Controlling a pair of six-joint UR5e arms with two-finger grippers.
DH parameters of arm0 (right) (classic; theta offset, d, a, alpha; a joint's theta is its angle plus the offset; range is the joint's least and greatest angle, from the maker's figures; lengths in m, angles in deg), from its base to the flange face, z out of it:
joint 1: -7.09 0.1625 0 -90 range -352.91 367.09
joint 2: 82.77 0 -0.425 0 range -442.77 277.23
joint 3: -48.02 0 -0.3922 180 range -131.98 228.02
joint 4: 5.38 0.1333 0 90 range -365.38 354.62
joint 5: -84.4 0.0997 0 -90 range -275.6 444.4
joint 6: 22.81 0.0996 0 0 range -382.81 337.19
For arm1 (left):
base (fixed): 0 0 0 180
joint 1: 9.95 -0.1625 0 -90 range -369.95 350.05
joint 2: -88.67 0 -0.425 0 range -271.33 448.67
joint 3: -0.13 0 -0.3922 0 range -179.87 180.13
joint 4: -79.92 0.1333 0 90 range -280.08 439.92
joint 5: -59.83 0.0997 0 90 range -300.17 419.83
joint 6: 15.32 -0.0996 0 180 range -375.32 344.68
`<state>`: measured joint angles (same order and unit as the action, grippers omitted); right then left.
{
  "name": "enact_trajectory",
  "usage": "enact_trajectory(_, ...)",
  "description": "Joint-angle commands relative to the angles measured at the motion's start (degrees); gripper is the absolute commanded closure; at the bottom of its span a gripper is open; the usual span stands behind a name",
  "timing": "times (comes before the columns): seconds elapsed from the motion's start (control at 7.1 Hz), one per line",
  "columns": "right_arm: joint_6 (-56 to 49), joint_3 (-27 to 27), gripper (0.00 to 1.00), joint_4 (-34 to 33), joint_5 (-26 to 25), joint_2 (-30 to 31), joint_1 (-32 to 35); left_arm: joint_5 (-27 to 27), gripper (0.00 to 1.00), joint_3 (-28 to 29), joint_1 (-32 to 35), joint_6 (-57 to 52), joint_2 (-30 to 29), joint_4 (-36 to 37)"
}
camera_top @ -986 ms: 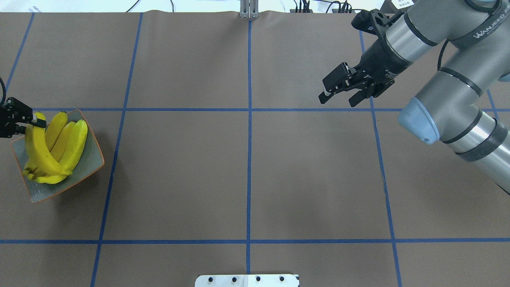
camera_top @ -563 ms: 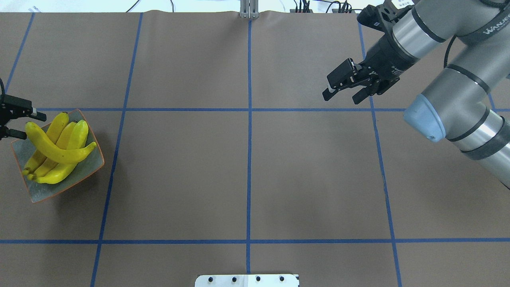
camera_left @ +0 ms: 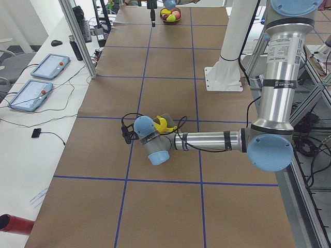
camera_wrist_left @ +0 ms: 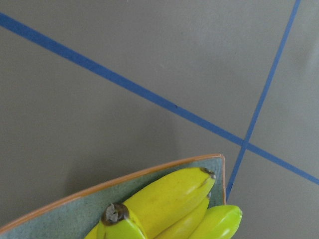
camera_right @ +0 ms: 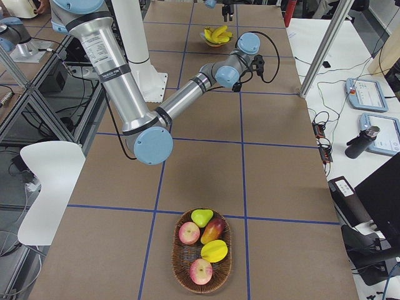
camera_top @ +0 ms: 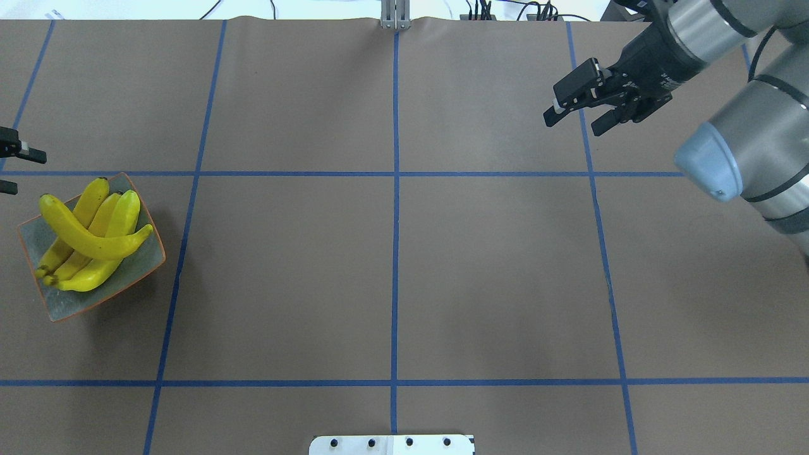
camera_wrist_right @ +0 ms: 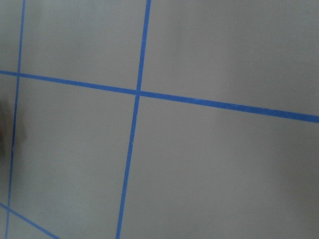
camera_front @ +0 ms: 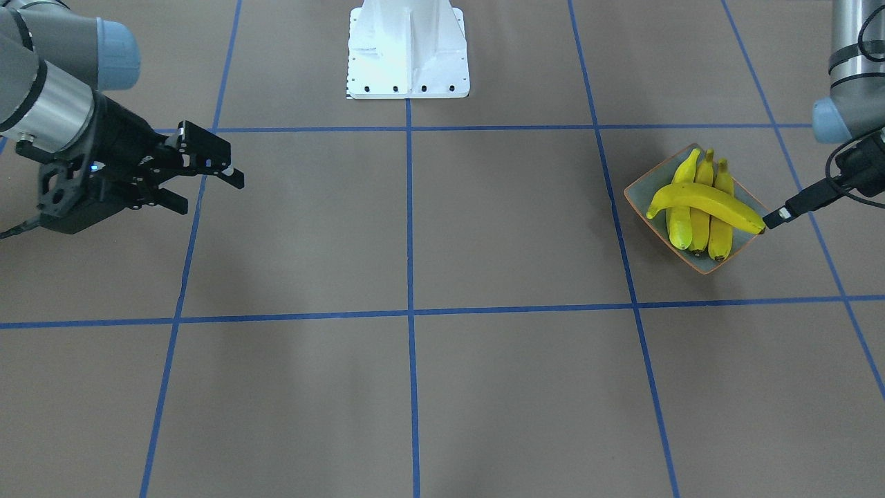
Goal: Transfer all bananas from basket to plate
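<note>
Four yellow bananas (camera_top: pixel 95 235) lie on the grey-green plate (camera_top: pixel 68 303) at the table's left edge: three side by side and one across them. They also show in the front view (camera_front: pixel 702 202) and the left wrist view (camera_wrist_left: pixel 169 201). My left gripper (camera_top: pixel 28 172) is open and empty, just beyond the plate's far left corner and apart from the bananas. My right gripper (camera_top: pixel 576 123) is open and empty, above the far right of the table, and also shows in the front view (camera_front: pixel 211 194).
A wicker basket (camera_right: pixel 181 275) with apples, a pear and a mango stands at the table's right end, outside the overhead view. It holds no banana. Blue tape lines cross the brown table cover. The white robot base (camera_front: pixel 408 48) stands at mid table.
My left gripper has let go of the fourth banana, which now lies across the other three, and has drawn back from the plate. My right gripper has moved farther back and right.
</note>
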<state>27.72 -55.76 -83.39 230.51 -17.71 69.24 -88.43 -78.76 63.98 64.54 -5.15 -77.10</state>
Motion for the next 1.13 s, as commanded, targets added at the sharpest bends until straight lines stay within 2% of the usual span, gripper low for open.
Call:
enact_trajectory(0.0, -0.16, -0.11, 0.00, -0.03, -3.44, 3.74, 5.50, 3.65, 0.01, 0.57, 4.98, -7.49, -0.48, 2.58)
enact_trajectory(0.14, -0.16, -0.11, 0.00, -0.12, -6.33, 4.46, 6.39, 10.21, 0.01, 0.58, 5.00, -11.26, -0.75, 3.12)
enact_trajectory(0.28, -0.95, 0.06, 0.00, -0.03, -9.23, 6.73, 7.45, 14.71, 0.01, 0.67, 4.91, -19.91, -0.75, 6.43)
enact_trajectory(0.42, -0.96, 0.24, 0.00, -0.12, -11.44, 8.14, 8.41, 20.67, 0.01, 0.32, 5.08, -33.75, -0.75, 11.33)
enact_trajectory(0.7, -6.01, 0.94, 0.00, -0.29, -15.74, 12.88, 9.74, 22.31, 0.01, -0.12, 5.87, -49.47, -2.06, 19.78)
enact_trajectory(0.99, -15.67, 4.61, 0.00, -0.29, -16.65, 15.27, 11.66, 21.45, 0.01, -2.39, 7.01, -61.24, -3.99, 30.74)
